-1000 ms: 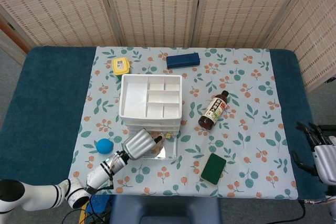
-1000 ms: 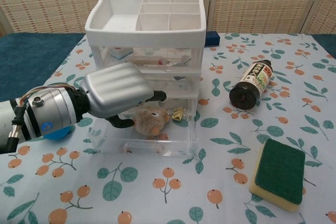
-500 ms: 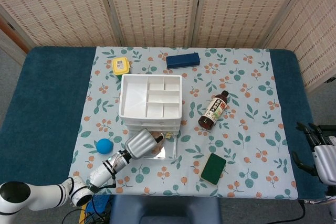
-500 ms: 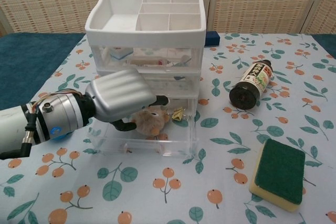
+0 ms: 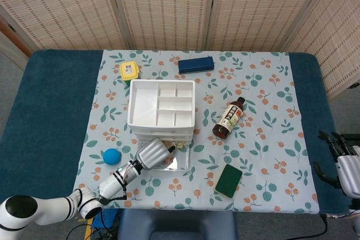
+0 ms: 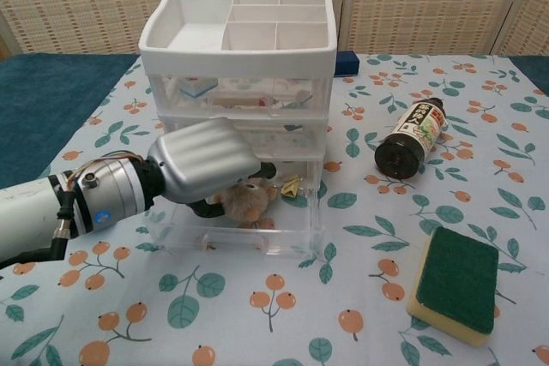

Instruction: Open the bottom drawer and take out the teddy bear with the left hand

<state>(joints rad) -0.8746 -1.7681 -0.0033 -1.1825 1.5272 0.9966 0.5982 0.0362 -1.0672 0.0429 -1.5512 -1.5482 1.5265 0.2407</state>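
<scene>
The white drawer unit (image 5: 161,105) stands mid-table, its clear bottom drawer (image 6: 283,233) pulled out toward me. A brown teddy bear (image 6: 247,203) lies in that drawer, partly covered. My left hand (image 6: 204,160) reaches into the drawer from the left; its fingers (image 6: 264,167) stretch over the bear's top and the thumb sits at the bear's left side. Whether the hand actually grips the bear is not plain. From the head view the left hand (image 5: 151,153) hides most of the bear. My right hand (image 5: 344,166) hangs off the table's right edge, fingers spread, holding nothing.
A dark bottle (image 6: 412,136) lies on its side right of the drawers. A green sponge (image 6: 455,282) sits at the front right. A blue ball (image 5: 111,155) is left of my forearm. A yellow box (image 5: 129,71) and a blue case (image 5: 196,64) lie behind the unit.
My left hand has moved further right and lower into the open drawer, covering more of the bear. The right hand has stayed still.
</scene>
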